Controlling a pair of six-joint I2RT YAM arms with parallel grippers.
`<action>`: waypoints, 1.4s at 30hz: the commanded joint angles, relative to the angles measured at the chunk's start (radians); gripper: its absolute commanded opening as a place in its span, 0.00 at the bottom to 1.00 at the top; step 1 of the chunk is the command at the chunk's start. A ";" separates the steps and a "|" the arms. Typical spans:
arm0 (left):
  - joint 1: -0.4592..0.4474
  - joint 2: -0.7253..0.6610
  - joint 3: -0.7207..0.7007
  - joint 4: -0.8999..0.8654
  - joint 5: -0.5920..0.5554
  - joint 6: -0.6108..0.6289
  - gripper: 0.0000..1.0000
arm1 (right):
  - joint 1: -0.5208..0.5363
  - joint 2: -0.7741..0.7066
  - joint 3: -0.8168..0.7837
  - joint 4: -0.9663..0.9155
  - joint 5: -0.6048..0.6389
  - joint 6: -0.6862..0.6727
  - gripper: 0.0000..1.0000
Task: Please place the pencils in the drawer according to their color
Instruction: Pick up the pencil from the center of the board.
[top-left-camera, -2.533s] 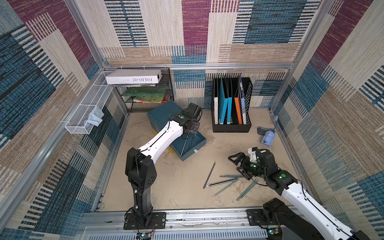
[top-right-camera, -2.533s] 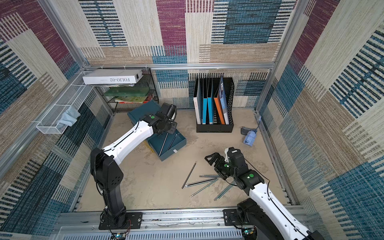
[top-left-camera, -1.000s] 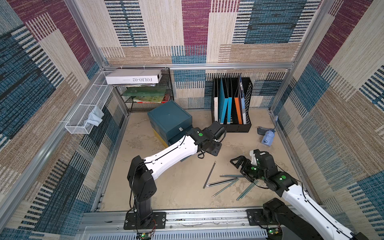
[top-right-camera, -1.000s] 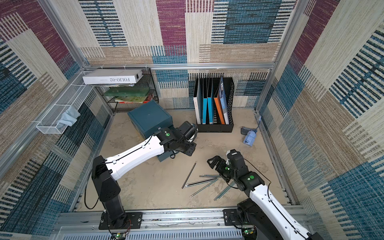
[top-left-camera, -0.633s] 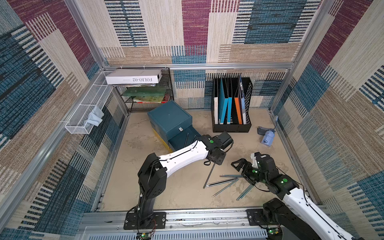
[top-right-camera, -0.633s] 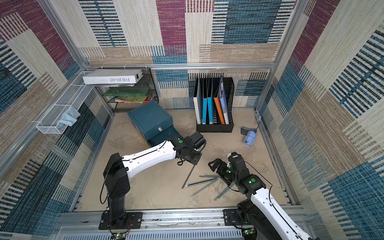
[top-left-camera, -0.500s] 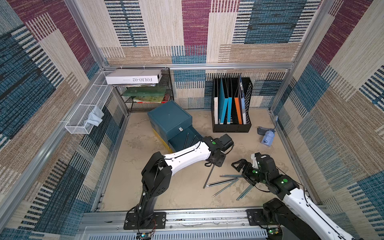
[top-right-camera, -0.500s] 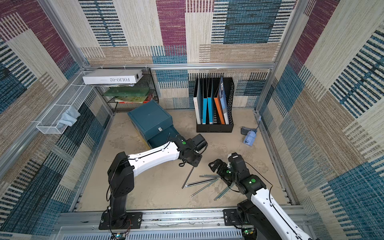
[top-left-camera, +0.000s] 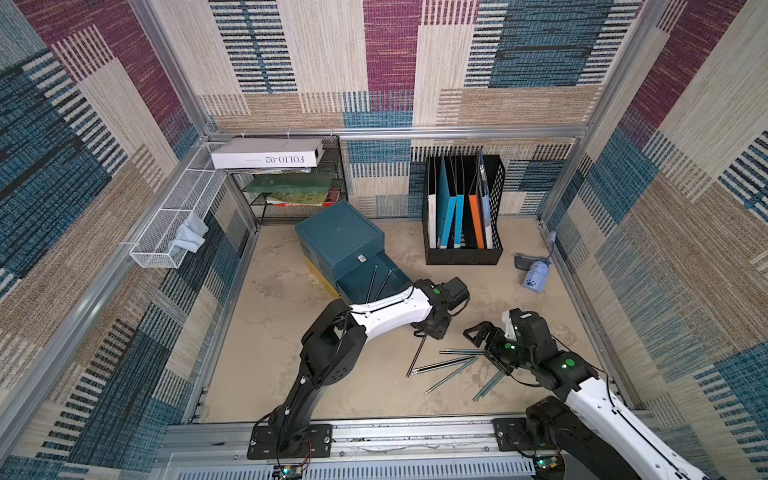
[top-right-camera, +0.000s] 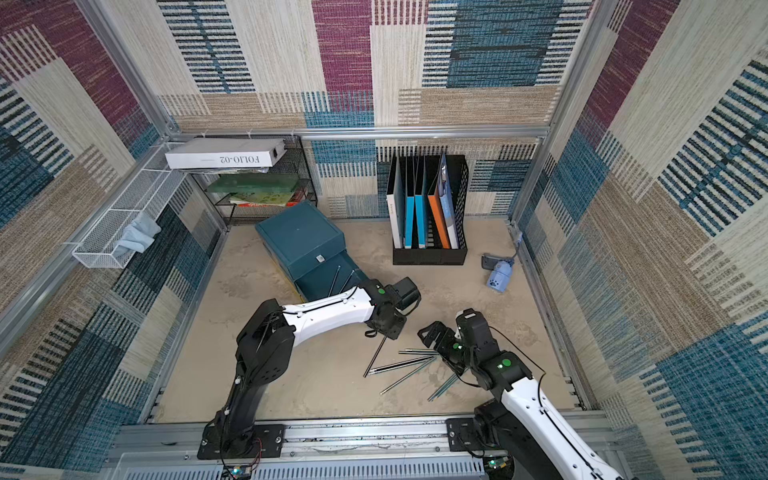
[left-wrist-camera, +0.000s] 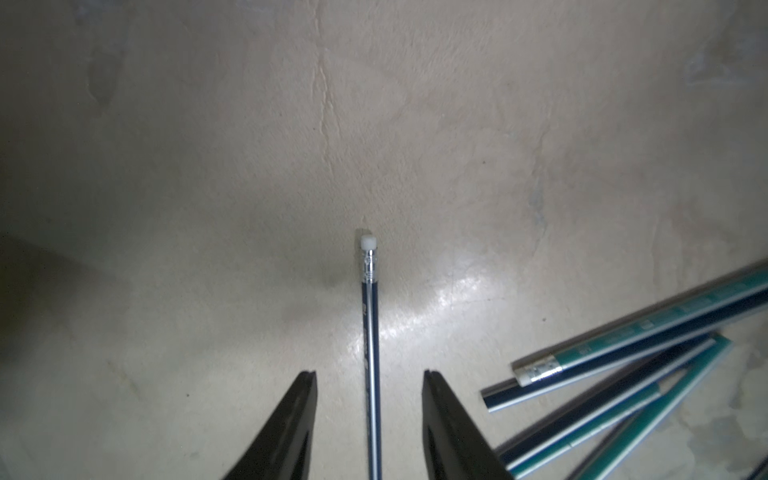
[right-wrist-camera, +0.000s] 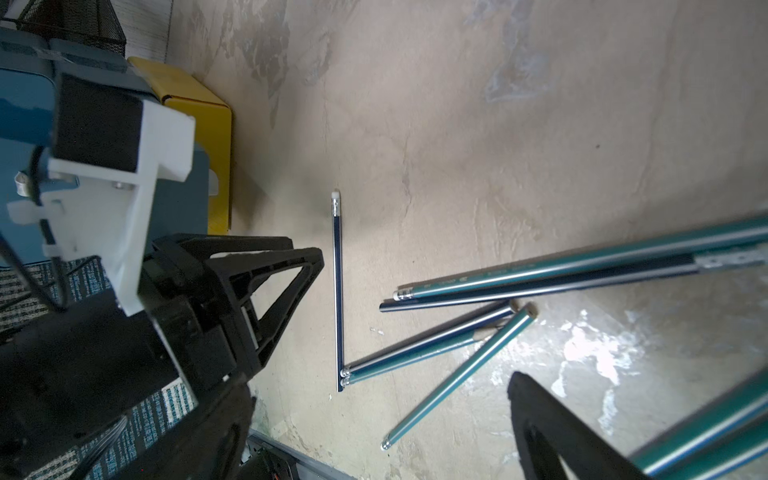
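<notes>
The left end effector (left-wrist-camera: 370, 374) hangs low over the bench (top-left-camera: 291, 332), its jaws apart on either side of a dark pencil (left-wrist-camera: 371, 316) that lies flat between them. Neither jaw touches it, so nothing is gripped. In both top views this pencil (top-left-camera: 417, 356) lies just in front of the open drawer (top-left-camera: 355, 287) of the teal cabinet (top-left-camera: 338, 232). Two dark pencils (top-left-camera: 372, 282) lie inside the drawer.

Beside the dark pencil, the other loose pencils (top-left-camera: 451, 370) lie fanned out on the bench, teal and dark ones, some crossing. The right end effector (top-left-camera: 486, 347) hovers over the far end of that spread, jaws spread wide and holding nothing. A teal pair (top-left-camera: 488, 384) lies just below it.
</notes>
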 joint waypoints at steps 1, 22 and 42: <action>0.005 0.019 0.019 0.010 -0.016 0.007 0.46 | 0.001 -0.002 0.008 -0.019 0.032 -0.004 0.99; 0.042 0.093 0.082 0.015 0.005 0.027 0.44 | -0.001 -0.077 0.044 -0.052 0.191 -0.010 0.99; 0.042 0.129 0.058 0.028 0.010 0.026 0.29 | -0.001 -0.089 0.046 -0.055 0.208 -0.028 0.99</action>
